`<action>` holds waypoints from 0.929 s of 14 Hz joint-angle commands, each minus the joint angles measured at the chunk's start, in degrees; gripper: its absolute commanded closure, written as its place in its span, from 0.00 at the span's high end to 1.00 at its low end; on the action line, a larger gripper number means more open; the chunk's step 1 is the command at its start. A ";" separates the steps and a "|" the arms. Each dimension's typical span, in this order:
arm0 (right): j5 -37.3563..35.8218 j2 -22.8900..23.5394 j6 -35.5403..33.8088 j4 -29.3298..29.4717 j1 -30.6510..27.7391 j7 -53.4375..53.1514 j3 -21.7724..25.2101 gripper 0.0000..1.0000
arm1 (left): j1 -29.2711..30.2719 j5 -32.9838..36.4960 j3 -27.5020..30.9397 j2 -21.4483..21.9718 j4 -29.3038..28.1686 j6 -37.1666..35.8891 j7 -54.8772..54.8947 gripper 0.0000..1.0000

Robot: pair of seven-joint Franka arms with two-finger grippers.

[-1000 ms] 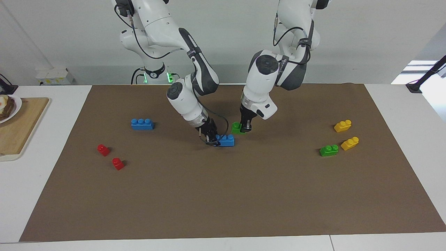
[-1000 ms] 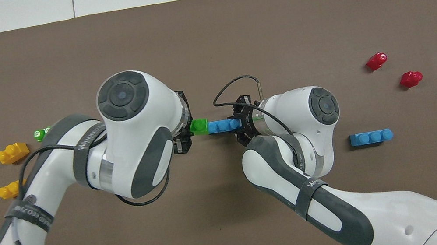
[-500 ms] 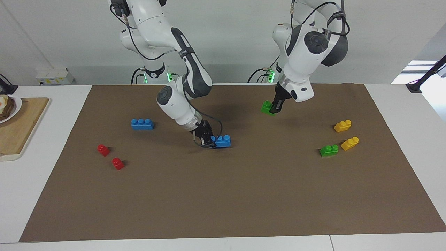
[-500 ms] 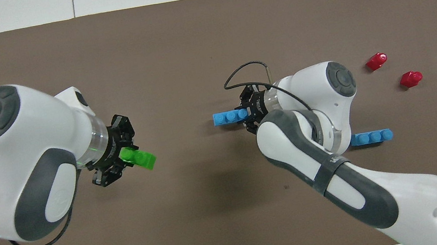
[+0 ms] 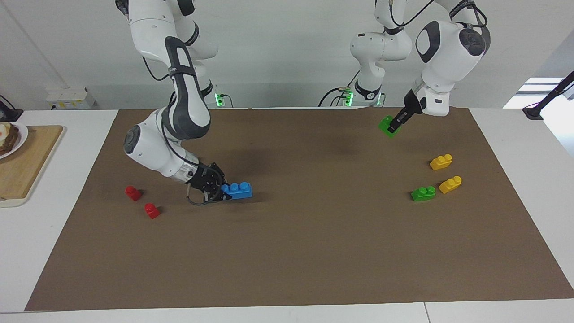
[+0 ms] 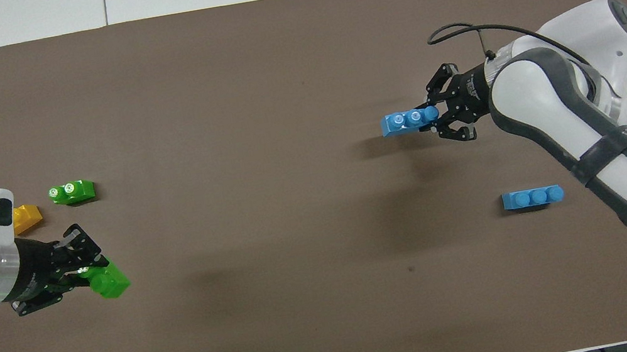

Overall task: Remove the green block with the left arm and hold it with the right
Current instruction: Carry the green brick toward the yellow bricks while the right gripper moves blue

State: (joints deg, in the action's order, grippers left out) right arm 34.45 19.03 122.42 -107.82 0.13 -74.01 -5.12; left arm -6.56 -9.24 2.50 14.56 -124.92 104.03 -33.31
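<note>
The green block (image 5: 385,124) (image 6: 110,284) hangs in the air, tilted, with my left gripper (image 5: 393,127) (image 6: 91,273) shut on one end of it, over the mat's corner toward the left arm's end. It is apart from the blue three-stud brick (image 5: 238,190) (image 6: 405,121). My right gripper (image 5: 223,189) (image 6: 434,115) is shut on one end of that blue brick and holds it level, low over the mat toward the right arm's end.
A second green brick (image 5: 423,193) (image 6: 72,191) and two yellow bricks (image 5: 441,162) (image 5: 450,184) lie on the brown mat (image 5: 314,251) below the left gripper's area. Two red bricks (image 5: 133,193) (image 5: 152,210) and another blue brick (image 6: 532,198) lie near the right arm. A wooden board (image 5: 22,166) sits off the mat.
The green block has come off the blue brick. My left arm carried it up and away toward its own end; my right arm swung the blue brick toward its end.
</note>
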 commanded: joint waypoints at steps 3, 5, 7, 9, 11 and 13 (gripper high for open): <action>-6.41 -0.75 -5.16 -0.20 -8.64 2.19 -0.77 0.00 | 5.94 6.56 -0.74 -5.84 -1.12 8.36 20.19 0.00; -6.41 -1.54 -6.49 -1.42 -10.75 6.15 -0.77 0.00 | 5.94 10.20 -0.74 -8.49 -1.11 11.35 23.27 0.00; -6.41 -2.68 -6.67 -3.53 -11.46 8.08 -0.77 0.00 | 5.94 10.21 -0.74 -11.21 -1.20 14.95 25.48 0.00; -6.41 -2.86 -5.35 -4.33 -11.81 9.15 -0.77 0.00 | 6.03 10.21 -0.74 -13.15 -1.90 19.43 25.66 0.00; -6.41 -2.95 -3.25 -5.64 -12.17 10.54 -0.77 0.00 | 7.43 10.21 -0.83 -14.38 -2.69 20.33 26.10 0.00; -6.41 -2.86 -0.96 -6.79 -12.43 12.13 -0.77 0.00 | 7.44 10.04 -0.92 -14.12 -4.01 21.82 26.01 0.00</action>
State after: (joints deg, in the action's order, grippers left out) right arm 29.17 17.83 118.97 -111.61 -11.01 -64.07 -5.08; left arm -0.15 0.06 2.06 -0.52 -126.76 123.22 -8.28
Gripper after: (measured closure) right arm 0.656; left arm 0.652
